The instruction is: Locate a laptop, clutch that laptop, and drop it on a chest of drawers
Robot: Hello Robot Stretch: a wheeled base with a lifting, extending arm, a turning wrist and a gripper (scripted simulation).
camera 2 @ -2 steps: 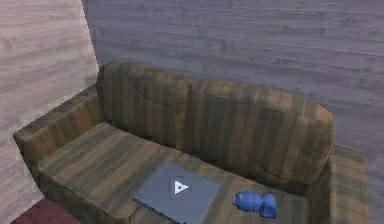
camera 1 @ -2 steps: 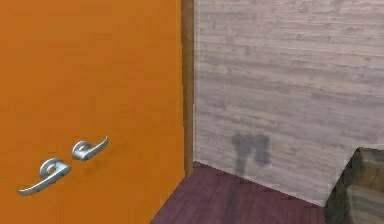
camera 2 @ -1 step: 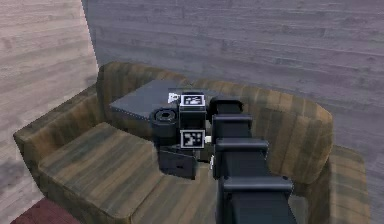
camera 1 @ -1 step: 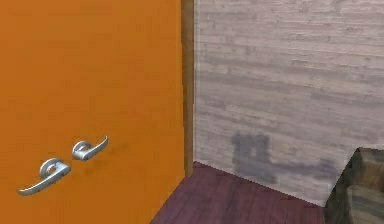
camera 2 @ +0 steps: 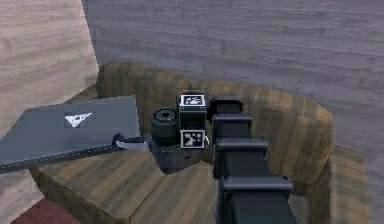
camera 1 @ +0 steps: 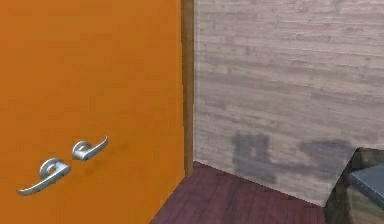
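Timber-plank wall (camera 2: 250, 40) stands directly behind the sofa (camera 2: 300, 130), a striped olive and tan piece that serves as reference here. The grey laptop (camera 2: 70, 135), lid down, hangs tilted above the sofa's left half, and its outer corner projects past the sofa's left arm towards the adjoining wall. Risk, as assessed: the laptop is gripped at one edge only, so its weight levers against that hold. Any quick turn or lift could let it sag, twist or slip down onto the sofa cushions, and a swing of the base could knock the projecting corner against the adjoining wall. The dark arm (camera 2: 250, 180) reaches out over the sofa's middle. The claw (camera 2: 128, 141) holds the laptop by its near edge, above the sofa seat. The spread of its fingers cannot be told.
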